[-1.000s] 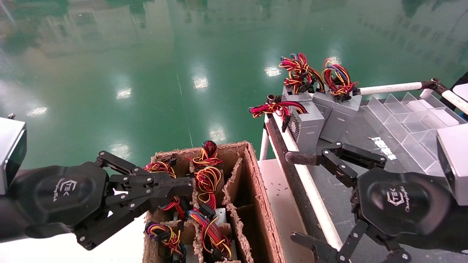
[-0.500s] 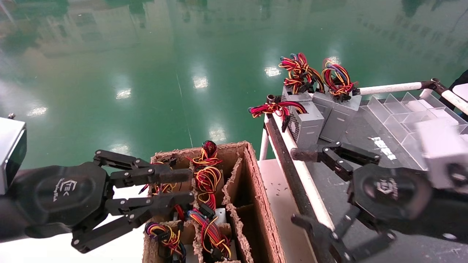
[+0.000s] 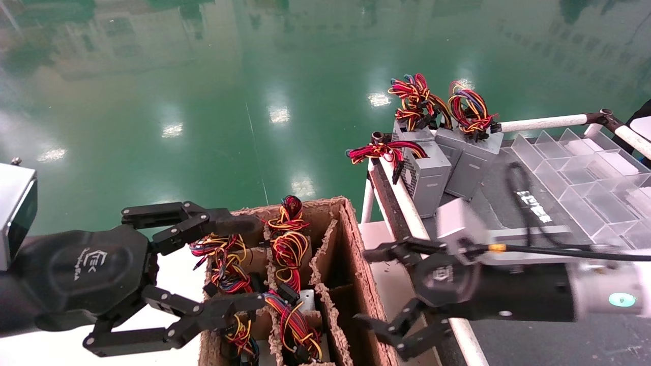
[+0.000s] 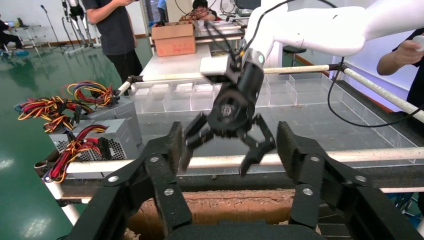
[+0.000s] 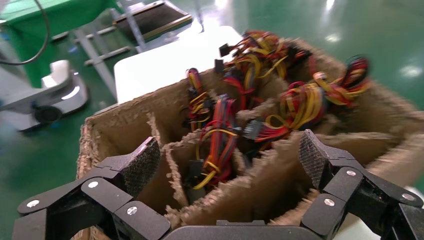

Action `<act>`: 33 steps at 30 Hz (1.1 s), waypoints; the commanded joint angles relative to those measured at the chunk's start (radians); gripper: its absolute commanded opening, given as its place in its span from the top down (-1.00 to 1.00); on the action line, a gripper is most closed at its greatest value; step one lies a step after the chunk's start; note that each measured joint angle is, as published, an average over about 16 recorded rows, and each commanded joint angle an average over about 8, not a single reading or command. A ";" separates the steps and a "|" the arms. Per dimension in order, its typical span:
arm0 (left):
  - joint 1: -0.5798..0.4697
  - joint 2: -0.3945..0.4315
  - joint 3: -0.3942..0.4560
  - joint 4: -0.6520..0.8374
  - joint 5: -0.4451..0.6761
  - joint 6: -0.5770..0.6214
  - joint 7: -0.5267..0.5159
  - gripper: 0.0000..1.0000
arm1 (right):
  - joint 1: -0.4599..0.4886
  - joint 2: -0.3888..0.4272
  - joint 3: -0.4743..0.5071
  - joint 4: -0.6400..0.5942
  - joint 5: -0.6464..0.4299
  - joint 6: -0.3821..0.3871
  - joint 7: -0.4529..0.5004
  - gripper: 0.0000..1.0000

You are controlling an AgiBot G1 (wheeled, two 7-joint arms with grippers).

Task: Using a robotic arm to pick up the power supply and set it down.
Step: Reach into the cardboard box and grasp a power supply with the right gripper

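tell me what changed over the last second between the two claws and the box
The right claw swung from over the grey cart leftward to the cardboard box, open and holding nothing. The left claw opened partway from shut, over the box's wire bundles, without gripping any. The three power supplies on the cart stayed put, as did the box.

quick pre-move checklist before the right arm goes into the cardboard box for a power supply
1. Right hand open: ok, black fingers spread wide, nothing held.
2. Right hand at the brown divided cardboard box: ok in part, it sits at the box's right wall, not yet over a compartment.
3. Target reachable: cannot tell, only the looped red, yellow and orange wire bundles show; the grey cases are mostly hidden.
4. Left hand out of the way: not ok, it is open and straddles wires at the box's left side.
5. Set-down area: ok, bare dark table surface beside the three grey standing units.
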 commanded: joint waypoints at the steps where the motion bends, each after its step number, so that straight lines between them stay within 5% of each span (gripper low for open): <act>1: 0.000 0.000 0.000 0.000 0.000 0.000 0.000 -1.00 | 0.022 -0.033 -0.024 -0.036 -0.026 -0.015 0.002 -1.00; 5: 0.000 0.000 0.000 0.000 0.000 0.000 0.000 -1.00 | 0.047 -0.105 -0.058 -0.113 -0.058 -0.024 -0.014 -0.90; 13: 0.000 0.000 0.000 0.000 0.000 0.000 0.000 -1.00 | 0.067 -0.226 -0.104 -0.240 -0.096 -0.034 -0.095 1.00; 33: 0.000 0.000 0.000 0.000 0.000 0.000 0.000 -1.00 | 0.126 -0.369 -0.138 -0.525 -0.132 -0.020 -0.244 1.00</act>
